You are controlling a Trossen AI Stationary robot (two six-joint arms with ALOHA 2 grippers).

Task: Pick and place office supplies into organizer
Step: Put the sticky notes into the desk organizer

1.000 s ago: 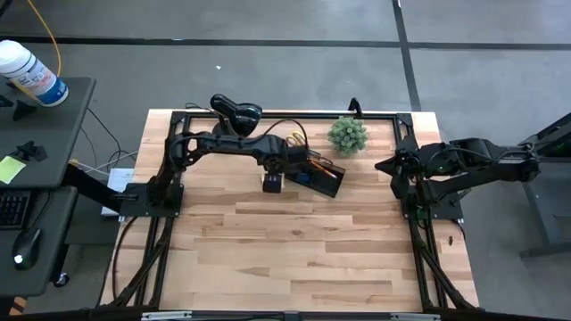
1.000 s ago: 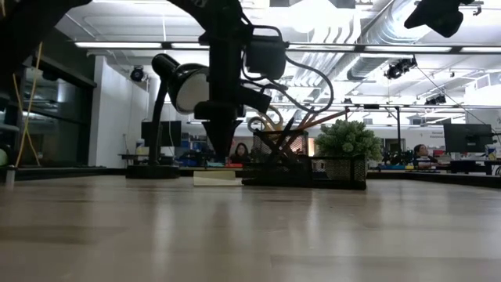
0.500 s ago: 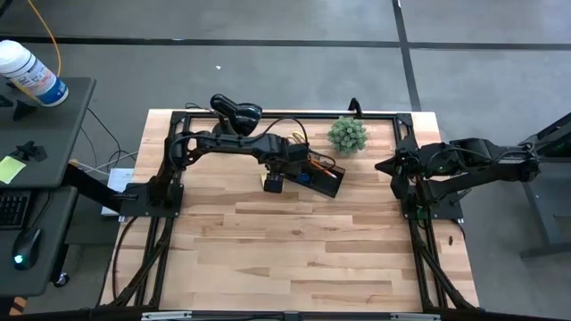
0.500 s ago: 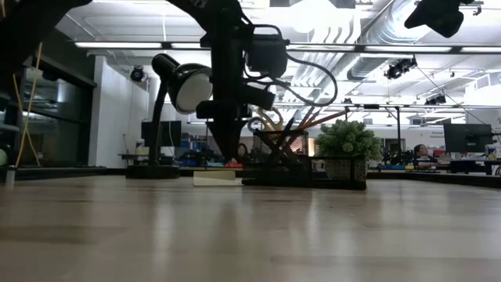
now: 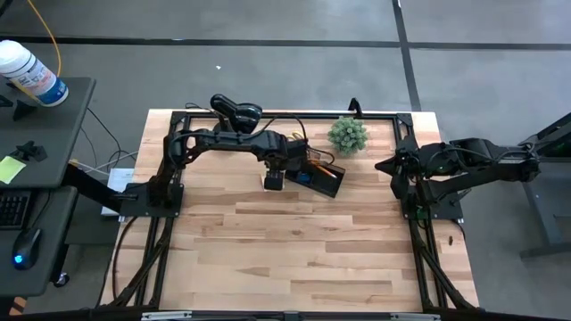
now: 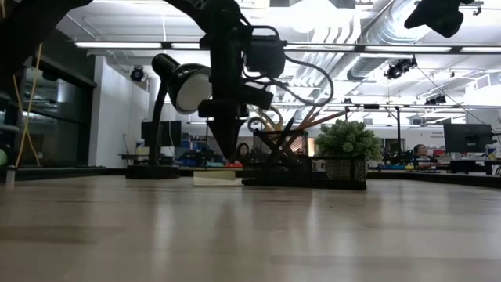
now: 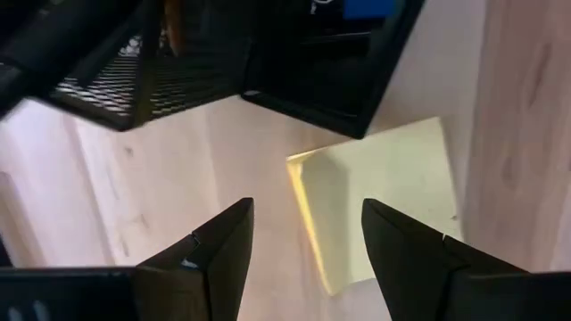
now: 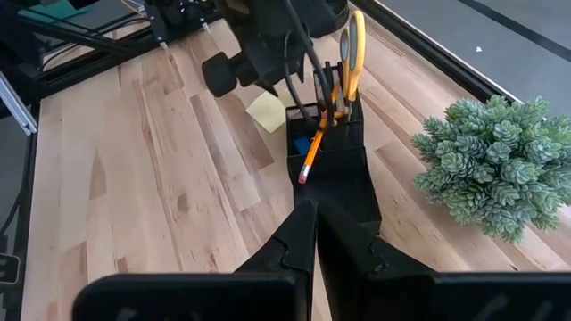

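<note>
The yellow sticky-note pad [image 7: 379,201] lies flat on the table beside the black mesh organizer [image 5: 321,176]. My left gripper [image 7: 306,223] points down just above the pad, open; the pad's near edge lies below the gap between the fingers, untouched. In the low view my left gripper [image 6: 227,154] hangs a little above the pad [image 6: 215,178]. Orange-handled scissors [image 8: 355,45], an orange pencil [image 8: 310,152], pens and a blue block [image 8: 303,143] stand in the organizer [image 8: 335,156]. My right gripper [image 8: 314,209] waits shut, raised at the table's right edge.
A green potted plant [image 5: 347,135] stands right of the organizer at the far edge. A black desk lamp [image 5: 236,113] stands behind my left arm. Black frame rails [image 5: 156,192] run along both sides. The near half of the table is bare wood.
</note>
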